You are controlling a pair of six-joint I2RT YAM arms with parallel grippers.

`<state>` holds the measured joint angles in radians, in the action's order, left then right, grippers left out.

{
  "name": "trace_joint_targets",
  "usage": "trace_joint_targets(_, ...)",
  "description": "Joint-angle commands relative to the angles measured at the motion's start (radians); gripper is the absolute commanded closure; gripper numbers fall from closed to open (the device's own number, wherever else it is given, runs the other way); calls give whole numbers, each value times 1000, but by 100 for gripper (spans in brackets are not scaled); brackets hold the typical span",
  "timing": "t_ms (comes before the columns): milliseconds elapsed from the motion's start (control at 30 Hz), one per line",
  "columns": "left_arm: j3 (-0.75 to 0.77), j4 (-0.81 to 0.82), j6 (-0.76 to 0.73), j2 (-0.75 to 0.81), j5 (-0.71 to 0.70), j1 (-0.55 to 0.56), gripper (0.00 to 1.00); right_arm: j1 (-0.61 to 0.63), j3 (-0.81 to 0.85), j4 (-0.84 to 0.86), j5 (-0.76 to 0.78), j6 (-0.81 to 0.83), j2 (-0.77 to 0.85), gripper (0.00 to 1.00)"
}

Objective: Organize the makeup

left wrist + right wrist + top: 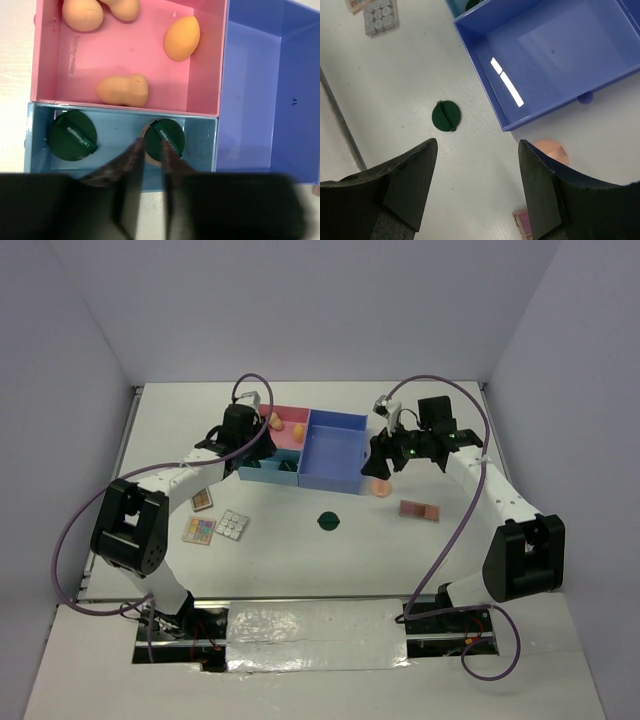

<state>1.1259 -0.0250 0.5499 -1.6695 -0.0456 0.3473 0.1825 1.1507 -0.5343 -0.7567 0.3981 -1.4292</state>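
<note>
Left wrist view, entries in order outward from the tool.
- Left tool (pixel 152 150): fingers (pixel 131 170) parted by a narrow slit only, nothing gripped; poised over the pale blue compartment (pixel 117 131) of the tray.
- Dark green compact (pixel 165 139): directly past the fingertips, flat on the compartment floor, a peach rim showing at its near edge.
- Second compact (pixel 72 136): left of the tool, same compartment, well apart from the first.
- Peach sponges, four, farther ahead in the pink compartment (pixel 125 60): nearest sponge (pixel 122 90) just beyond the dividing wall; egg-shaped sponge (pixel 182 38) ahead and to the right; far sponges (pixel 82 14) at the frame's top edge, partly cropped.
- Large blue compartment (pixel 260 90): to the right of the tool.

Right wrist view.
- Right tool (pixel 477 150): released, jaws wide apart, holding nothing, above the white surface (pixel 410 75).
- Loose compact (pixel 446 115): ahead and slightly left of the gap, lying on the surface.
- Round peach puff (pixel 549 149): close against the right-hand finger, partly hidden behind it; contact impossible to tell.
- Eyeshadow palette (pixel 522 220): beneath the tool, mostly hidden.
- Pale palette (pixel 381 15): far ahead to the left, another cropped beside it.
</note>
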Motion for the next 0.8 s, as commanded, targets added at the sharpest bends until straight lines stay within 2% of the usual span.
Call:
trace_joint_targets(0,34,28,-21,39,16,-7,71,-6,12,26,54,-8,6,27)
trace_joint_targets(33,22,28,-19,56,19,-7,84,-11,11,27,92,-15,4,27)
trace_joint_targets(67,12,28,-18,97,26,-7,89,-15,11,27,112,-21,3,27)
trace_joint_targets(133,-20,28,-10,152,29,-7,96,-35,14,27,178,-50,-11,27)
trace_joint_targets(200,-96,49,-1,247,36,-7,95,-51,23,8,212,-67,-31,28)
trace_joint_targets(233,-130,59,5,282,45,-7,93,-55,26,5,232,-71,-40,28)
trace_joint_targets(300,-233,80,25,384,64,-7,70,-63,40,-21,290,-76,-82,27)
trace_joint_targets(333,-297,83,33,419,64,-7,52,-61,46,-30,315,-90,-102,27)
trace_joint_targets(433,-404,83,64,539,61,-7,37,-61,87,-81,420,-161,-218,27)
trace_joint_targets(533,-500,83,93,669,50,-8,31,-57,126,-119,476,-215,-327,29)
trace_joint_targets(767,-670,91,191,849,15,-10,29,-38,152,-95,494,-287,-404,33)
